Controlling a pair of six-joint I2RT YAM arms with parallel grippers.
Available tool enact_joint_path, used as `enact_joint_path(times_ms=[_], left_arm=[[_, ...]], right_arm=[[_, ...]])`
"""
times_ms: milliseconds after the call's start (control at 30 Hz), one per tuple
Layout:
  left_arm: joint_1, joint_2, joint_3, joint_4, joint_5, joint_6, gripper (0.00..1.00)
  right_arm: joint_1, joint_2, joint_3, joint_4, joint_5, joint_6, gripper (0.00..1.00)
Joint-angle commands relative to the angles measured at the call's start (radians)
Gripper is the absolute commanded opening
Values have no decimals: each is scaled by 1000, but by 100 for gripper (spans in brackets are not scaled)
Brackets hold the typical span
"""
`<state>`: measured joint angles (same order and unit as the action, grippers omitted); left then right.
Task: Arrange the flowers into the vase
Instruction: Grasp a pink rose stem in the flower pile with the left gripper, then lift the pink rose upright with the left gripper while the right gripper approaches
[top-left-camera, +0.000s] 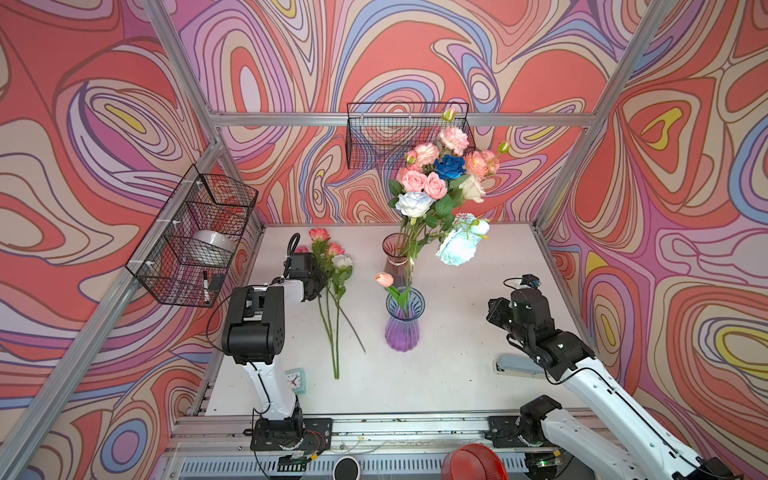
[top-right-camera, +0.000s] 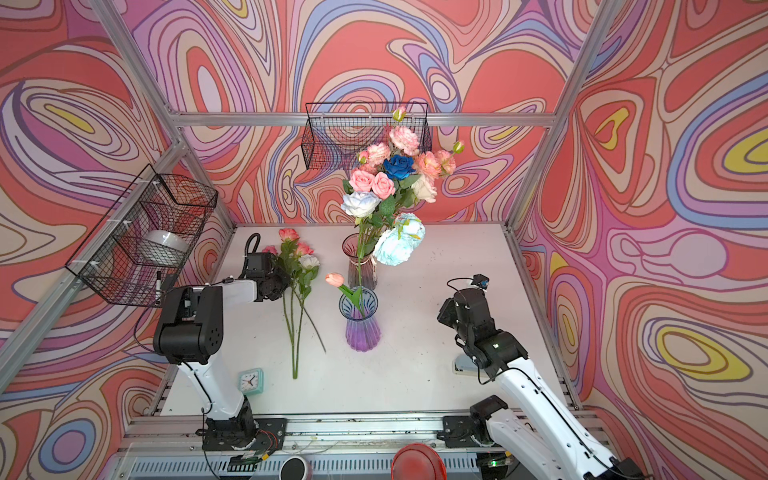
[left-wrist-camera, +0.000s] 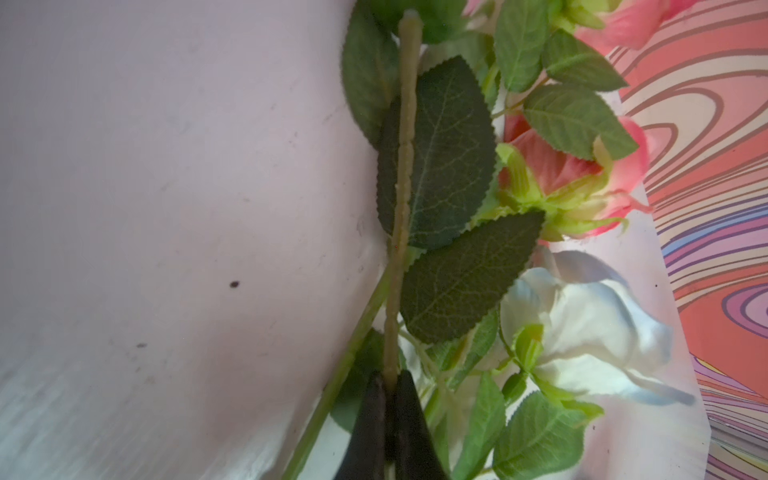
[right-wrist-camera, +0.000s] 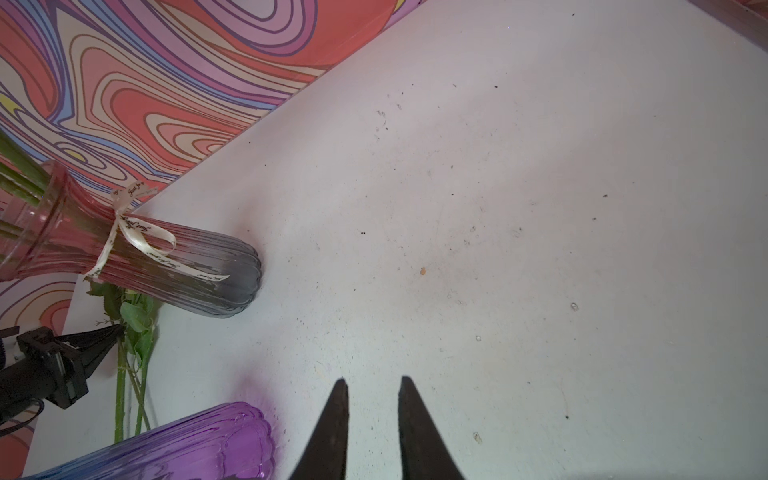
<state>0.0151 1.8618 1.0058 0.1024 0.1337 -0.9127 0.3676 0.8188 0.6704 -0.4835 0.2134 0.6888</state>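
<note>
Four loose flowers lie on the white table left of centre, pink and white blooms toward the back wall, stems toward the front. My left gripper is shut on one yellowish-green stem, beside a pink rose and a white rose. A purple vase holds one orange tulip. Behind it a pink-grey vase holds a full bunch of flowers. My right gripper hovers open over bare table, holding nothing.
A small mint clock stands beside the left arm's base. A grey stapler lies under the right arm. Wire baskets hang on the left wall and on the back wall. A red round object sits below the front rail.
</note>
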Motion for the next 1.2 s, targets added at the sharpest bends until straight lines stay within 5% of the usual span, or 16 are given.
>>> enact_joint_path(times_ms=[0, 267, 467, 600, 800, 1033, 1167], left_arm=[[8, -105, -32, 1, -35, 15, 0], [8, -426, -98, -85, -92, 68, 0], [6, -714, -84, -207, -17, 103, 0], [5, -894, -73, -256, 129, 115, 0], [-1, -1118, -55, -258, 329, 103, 0], [-14, -1145, -25, -19, 684, -33, 0], [-24, -1198, -68, 114, 784, -110, 0]], right_arm=[[-4, -6, 17, -2, 14, -14, 22], [-4, -10, 20, -6, 6, -17, 22], [-4, -46, 52, -14, -64, -58, 31], [-4, -94, 77, 39, -237, -111, 44], [-4, -139, 123, 98, -477, -160, 45], [9, -120, 170, 167, -909, -189, 50], [97, -135, 159, 207, -979, -170, 51]])
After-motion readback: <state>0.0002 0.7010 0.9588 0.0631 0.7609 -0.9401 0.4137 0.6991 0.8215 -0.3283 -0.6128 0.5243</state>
